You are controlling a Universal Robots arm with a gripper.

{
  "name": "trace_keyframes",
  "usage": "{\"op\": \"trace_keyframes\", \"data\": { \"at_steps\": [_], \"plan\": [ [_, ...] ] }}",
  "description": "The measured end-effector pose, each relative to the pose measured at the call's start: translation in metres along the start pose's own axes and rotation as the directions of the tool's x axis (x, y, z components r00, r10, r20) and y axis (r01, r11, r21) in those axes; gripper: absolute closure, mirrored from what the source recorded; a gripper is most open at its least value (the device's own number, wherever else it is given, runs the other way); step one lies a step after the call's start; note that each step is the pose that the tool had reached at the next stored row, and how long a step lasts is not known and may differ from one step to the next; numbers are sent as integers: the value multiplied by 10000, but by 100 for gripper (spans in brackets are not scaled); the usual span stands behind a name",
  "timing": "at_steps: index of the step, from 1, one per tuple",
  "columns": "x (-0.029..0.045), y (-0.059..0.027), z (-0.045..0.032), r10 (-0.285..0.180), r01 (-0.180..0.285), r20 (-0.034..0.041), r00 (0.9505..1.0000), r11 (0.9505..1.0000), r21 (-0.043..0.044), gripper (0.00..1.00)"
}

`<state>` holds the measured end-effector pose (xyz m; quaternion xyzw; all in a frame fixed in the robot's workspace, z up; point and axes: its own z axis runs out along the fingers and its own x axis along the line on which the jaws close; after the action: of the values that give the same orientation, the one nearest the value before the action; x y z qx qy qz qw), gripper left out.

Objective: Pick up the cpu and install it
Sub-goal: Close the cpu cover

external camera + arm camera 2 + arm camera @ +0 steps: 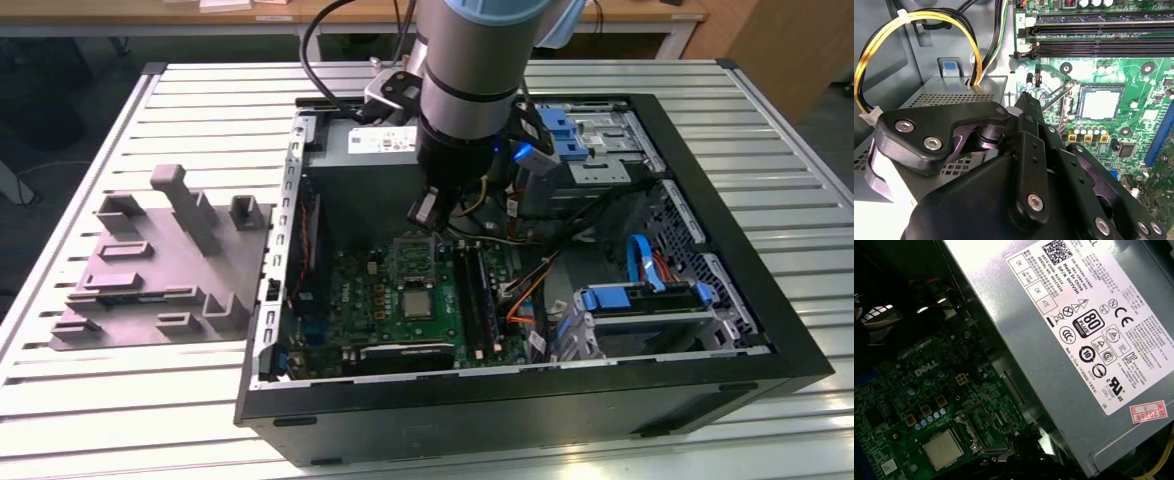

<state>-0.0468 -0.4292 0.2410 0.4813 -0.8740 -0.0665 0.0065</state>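
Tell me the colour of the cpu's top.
Pale silvery-grey; the cpu shows best in the second wrist view, sitting on the green motherboard.

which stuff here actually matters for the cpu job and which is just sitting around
Job:
cpu, sitting in the motherboard socket
gripper, above the board near the socket

Just there:
grey moulded tray beside the case
power supply
yellow cables
blue drive bays
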Motion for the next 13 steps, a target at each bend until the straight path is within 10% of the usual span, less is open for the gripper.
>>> {"op": "trace_keyframes", "data": {
  "at_steps": [10,13],
  "plan": [
    [0,0,-5,-72,72,-8,10000,10000,-32,89],
    [1,-1,-6,-96,96,-115,9999,9999,29,89]
  ]
}}
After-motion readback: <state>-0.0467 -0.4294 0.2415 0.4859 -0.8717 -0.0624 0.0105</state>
